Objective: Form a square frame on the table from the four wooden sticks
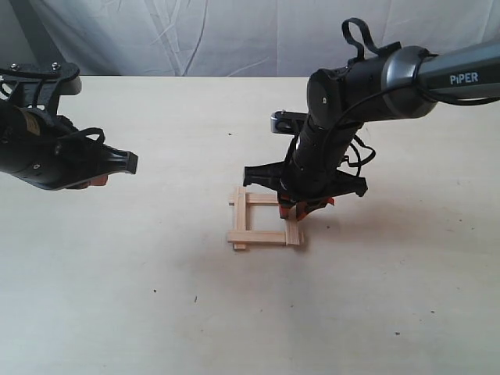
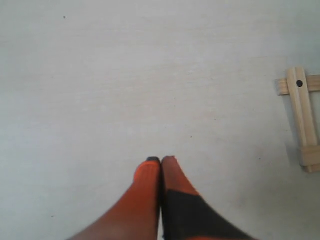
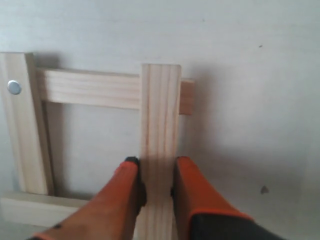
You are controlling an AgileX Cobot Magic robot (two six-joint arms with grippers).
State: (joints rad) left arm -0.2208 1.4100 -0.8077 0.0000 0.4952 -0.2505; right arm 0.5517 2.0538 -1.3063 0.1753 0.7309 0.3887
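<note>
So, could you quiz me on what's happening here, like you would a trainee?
1. True or false: the left gripper is wide open.
2. The right gripper is closed on: A) nothing, B) a wooden stick, C) a cloth.
3. How many sticks make up the square on the table?
Key: 1 false; 2 B; 3 four.

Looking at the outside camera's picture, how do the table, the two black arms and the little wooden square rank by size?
1. table: fills most of the view.
2. right arm and left arm: they look alike, but the picture edge cuts both off, so I leave them unranked.
3. square of wooden sticks: smallest.
</note>
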